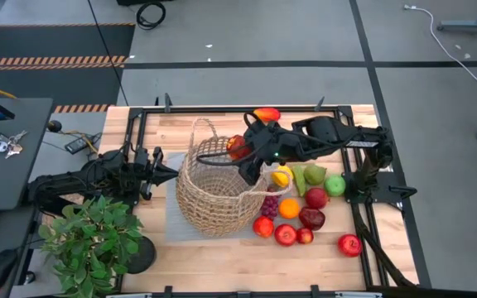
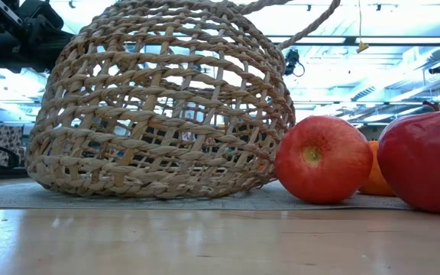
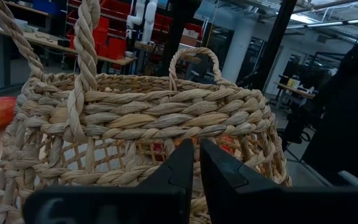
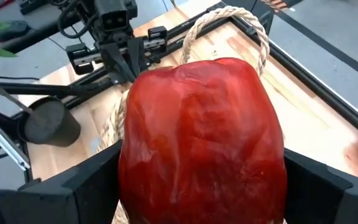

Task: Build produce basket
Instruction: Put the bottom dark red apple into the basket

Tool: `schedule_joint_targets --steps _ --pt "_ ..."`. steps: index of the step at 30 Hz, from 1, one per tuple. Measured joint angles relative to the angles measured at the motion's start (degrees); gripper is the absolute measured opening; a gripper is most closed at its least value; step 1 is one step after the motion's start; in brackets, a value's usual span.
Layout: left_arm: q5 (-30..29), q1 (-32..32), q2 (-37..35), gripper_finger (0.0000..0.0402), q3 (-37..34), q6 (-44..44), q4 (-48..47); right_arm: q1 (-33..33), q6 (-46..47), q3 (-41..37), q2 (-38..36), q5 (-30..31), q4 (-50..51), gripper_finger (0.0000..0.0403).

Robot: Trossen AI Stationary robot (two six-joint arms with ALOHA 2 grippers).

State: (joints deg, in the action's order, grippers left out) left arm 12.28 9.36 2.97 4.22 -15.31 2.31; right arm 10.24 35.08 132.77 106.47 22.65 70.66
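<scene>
The tan wicker basket stands upright on a grey mat at mid-table; it fills the low view. My right gripper is over the basket's far right rim, shut on a red fruit. My left gripper is shut, level at the basket's left wall. The other produce lies right of the basket: a lemon, pears, a green apple, an orange, grapes and red apples. A mango lies at the far edge. My right gripper pinches the red fruit by its two opposite sides between its two fingers. The fruit is lifted clear, above the basket's rim and loop handle. My left gripper's shut tips stand right at the basket's wall; I cannot tell whether they touch it.
A leafy potted plant stands at the near left corner beside my left arm. One red apple lies apart near the right edge. In the low view a red apple, the orange and another red fruit lie right of the basket.
</scene>
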Motion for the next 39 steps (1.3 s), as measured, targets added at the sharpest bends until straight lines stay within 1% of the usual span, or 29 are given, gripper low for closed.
schedule_joint_targets --steps 2,6,9,12,20,26,33,39 --pt "0.01 -0.01 0.0 0.0033 0.0 -0.01 0.0 0.0 -0.51 0.02 1.05 0.14 -0.49 0.0353" --pt "0.0 -0.01 -0.01 0.0028 0.0 -0.01 0.02 -0.56 -0.58 -0.03 5.81 -1.1 -3.49 0.0353" --pt "0.01 -0.02 -0.01 0.0029 0.01 0.0 0.05 -2.31 -0.17 -0.07 8.94 -5.86 -6.33 0.0353" --pt "0.01 -0.02 0.01 0.0033 -0.01 0.0 0.04 -4.79 -0.24 -0.05 11.63 -10.8 -6.8 0.0353" --pt "-0.01 -0.01 -0.01 0.0031 0.0 -0.02 0.04 -11.31 -5.32 -0.05 18.38 -20.8 -6.88 0.0353" --pt "0.01 0.0 -0.01 0.003 0.0 -0.01 0.02 -13.3 -9.46 -0.05 22.84 -22.71 -6.08 0.0353" --pt "0.0 0.0 -0.01 0.0035 -0.01 0.0 0.01 -11.99 -14.34 -0.03 26.66 -22.49 -3.93 0.0353" --pt "-0.01 -0.02 -0.01 0.0028 0.01 -0.02 0.0 -10.66 -15.39 -0.02 28.1 -22.17 -3.46 0.0353"
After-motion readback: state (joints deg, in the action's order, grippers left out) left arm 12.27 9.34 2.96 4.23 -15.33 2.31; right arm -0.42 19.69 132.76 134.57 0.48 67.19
